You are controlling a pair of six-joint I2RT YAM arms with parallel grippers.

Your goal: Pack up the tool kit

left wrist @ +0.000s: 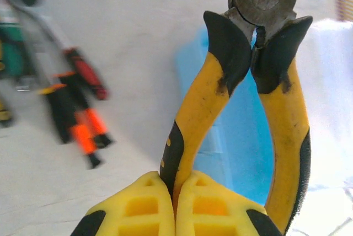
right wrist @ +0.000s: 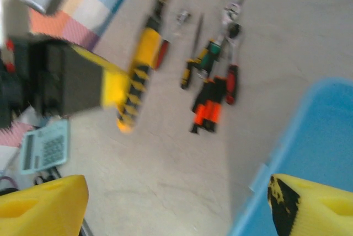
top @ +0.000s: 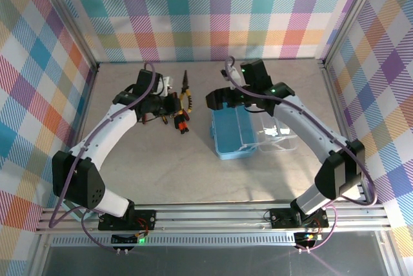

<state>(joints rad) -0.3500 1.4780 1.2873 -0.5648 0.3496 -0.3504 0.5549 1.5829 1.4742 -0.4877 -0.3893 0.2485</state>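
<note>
Found the left gripper (left wrist: pixel 175 205) nearest the lens, yellow pads pressed tight together on one handle of the yellow-and-black pliers (left wrist: pixel 237 54), with the other handle free beside it. Judged the pliers lifted clear of the tabletop (left wrist: pixel 143 37), short of the light-blue case (top: pixel 229 133) lying off to their right. Saw the right gripper (right wrist: pixel 174 208) spread wide, holding nothing, poised over the far left corner of that case. Noted the case open, with its clear lid (top: pixel 277 133) folded flat onto the tabletop on the right side. Made out no tool in the visible part of the blue tray; could not check the far end, hidden beneath the right gripper. Counted the packing as barely begun: one tool in hand, none seen stowed. Picked out the rest of the kit on the tabletop, well apart from the case and bunched close together: orange-and-black-handled screwdrivers (right wrist: pixel 207 112), a ratchet (right wrist: pixel 231 76) with a red-and-black grip, and a green-handled driver (right wrist: pixel 205 59). Spotted a grey-teal calculator (right wrist: pixel 47 148) off to one side, no part of the kit. Reckoned the remaining work as carrying the pliers across, laying them in the tray, fetching each loose tool in turn, then closing the lid.
</note>
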